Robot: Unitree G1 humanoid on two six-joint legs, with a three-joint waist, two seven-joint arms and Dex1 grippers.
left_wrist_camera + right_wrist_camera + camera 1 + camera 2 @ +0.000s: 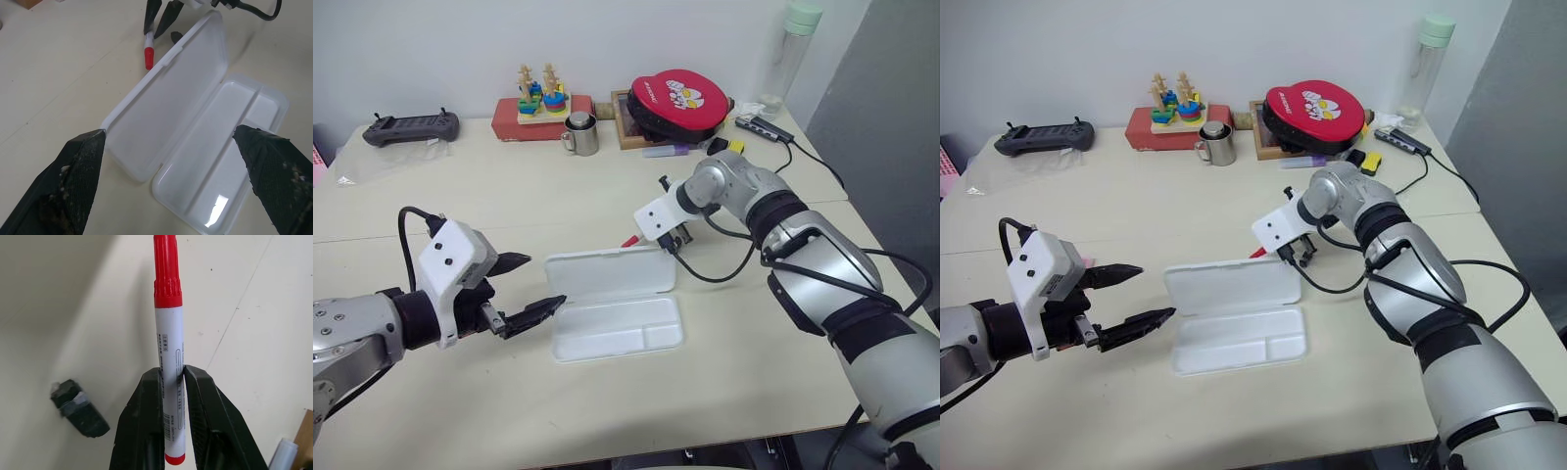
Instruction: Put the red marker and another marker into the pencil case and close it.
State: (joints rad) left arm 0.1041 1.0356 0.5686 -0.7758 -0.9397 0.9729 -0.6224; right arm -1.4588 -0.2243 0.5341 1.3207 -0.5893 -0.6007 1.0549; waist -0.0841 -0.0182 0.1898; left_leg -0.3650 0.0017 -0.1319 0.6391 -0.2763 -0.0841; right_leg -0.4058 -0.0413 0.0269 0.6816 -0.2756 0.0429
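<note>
One marker is in hand and the box sits empty: the right gripper [172, 382] has its two black fingers pinched on the white barrel of the red marker [169, 328], red cap pointing away from the wrist, the pen held just behind the far edge of the pencil case [612, 305]. That case lies flat on the table [509, 196] with its lid thrown back toward the wall and its divided tray facing up, nothing in it yet. Over on the other side, the left gripper [524, 284] hovers beside the case's near end, fingers spread wide and holding nothing. So this reads as the carry step for the first marker. Next, as I judge it, the right arm needs to bring the pen over the lid and lay it lengthwise in the long compartment of the tray, so it settles flat rather than across the divider. A second marker and the lid-closing remain to be done.
</note>
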